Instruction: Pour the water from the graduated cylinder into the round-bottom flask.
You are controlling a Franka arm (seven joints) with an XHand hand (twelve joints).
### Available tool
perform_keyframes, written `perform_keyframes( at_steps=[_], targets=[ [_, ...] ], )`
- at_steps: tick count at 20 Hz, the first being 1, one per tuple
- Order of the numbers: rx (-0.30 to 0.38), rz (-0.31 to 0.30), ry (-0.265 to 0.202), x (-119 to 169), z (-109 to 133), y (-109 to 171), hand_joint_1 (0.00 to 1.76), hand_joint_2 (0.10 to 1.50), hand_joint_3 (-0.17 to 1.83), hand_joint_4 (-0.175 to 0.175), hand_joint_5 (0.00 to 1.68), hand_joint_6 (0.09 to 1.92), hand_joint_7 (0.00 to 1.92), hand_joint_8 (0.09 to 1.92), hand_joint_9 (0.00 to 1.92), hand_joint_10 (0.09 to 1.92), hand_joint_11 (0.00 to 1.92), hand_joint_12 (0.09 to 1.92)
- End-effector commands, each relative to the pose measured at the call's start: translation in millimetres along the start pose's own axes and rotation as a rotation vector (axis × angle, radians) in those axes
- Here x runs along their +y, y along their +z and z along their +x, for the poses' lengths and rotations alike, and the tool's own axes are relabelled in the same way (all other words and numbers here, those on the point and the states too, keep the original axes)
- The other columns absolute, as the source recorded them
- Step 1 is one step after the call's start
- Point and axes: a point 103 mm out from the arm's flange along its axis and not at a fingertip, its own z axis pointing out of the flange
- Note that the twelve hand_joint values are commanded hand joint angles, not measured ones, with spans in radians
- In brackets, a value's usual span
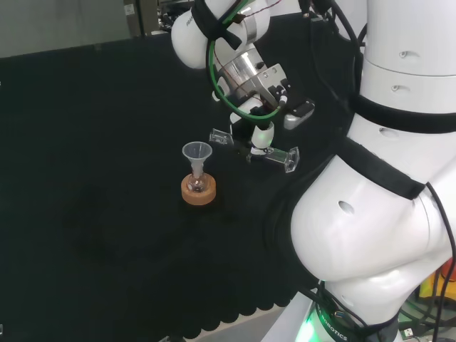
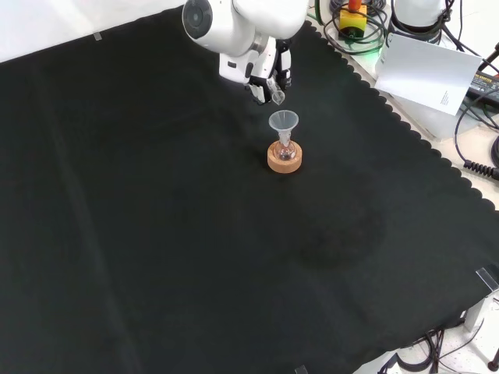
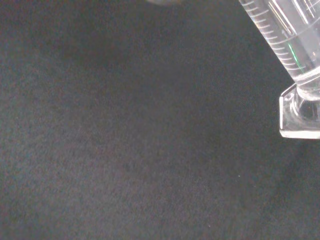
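Cylinder [image 3: 295,55] cut off by frame edge above its foot; in the head view, mid-section hidden under the fingers [image 1: 262,135]. Water level unreadable. Flask [image 2: 284,152] too small to judge contents.

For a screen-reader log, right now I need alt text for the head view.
The hand holds a graduated cylinder nearly level, its mouth beside a funnel in a round-bottom flask on a cork ring.

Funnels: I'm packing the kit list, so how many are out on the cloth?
1. The funnel sits in the neck of the round-bottom flask on its cork ring, just left of the hand in the head view. Clear ware could hide elsewhere.
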Motion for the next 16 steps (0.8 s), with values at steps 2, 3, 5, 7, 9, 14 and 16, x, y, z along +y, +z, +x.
perform_keyframes(
  at_steps=[2, 3, 5, 7, 9, 14, 16],
  targets=[
    [-0.039, 0.069, 0.024, 0.2, 8.0, -5.4, 1.26, 1.10, 0.00, -0.175, 1.00, 0.97, 1.03, 0.96, 1.43, 0.09, 1.27, 0.74],
    [-0.044, 0.080, 0.028, 0.3, 9.2, -6.0, 1.26, 1.10, 0.00, -0.175, 1.00, 0.97, 1.03, 0.96, 1.43, 0.09, 1.27, 0.74],
    [-0.049, 0.092, 0.034, 0.3, 10.4, -7.2, 1.26, 1.10, 0.00, -0.175, 1.00, 0.97, 1.03, 0.96, 1.43, 0.09, 1.27, 0.73],
    [-0.059, 0.101, 0.044, -0.2, 11.3, -8.5, 1.26, 1.10, 0.00, -0.175, 1.00, 0.97, 1.03, 0.96, 1.43, 0.09, 1.27, 0.73],
    [-0.071, 0.109, 0.053, -1.5, 12.3, -10.3, 1.26, 1.10, 0.00, -0.175, 1.00, 0.97, 1.03, 0.96, 1.43, 0.09, 1.27, 0.73],
    [-0.082, 0.121, 0.063, -6.4, 14.0, -15.8, 1.26, 1.10, 0.00, -0.175, 1.00, 0.97, 1.03, 0.96, 1.43, 0.09, 1.27, 0.73],
    [-0.087, 0.128, 0.066, -7.8, 14.7, -17.8, 1.26, 1.10, 0.00, -0.175, 1.00, 0.97, 1.03, 0.96, 1.43, 0.09, 1.27, 0.73]
  ],
)
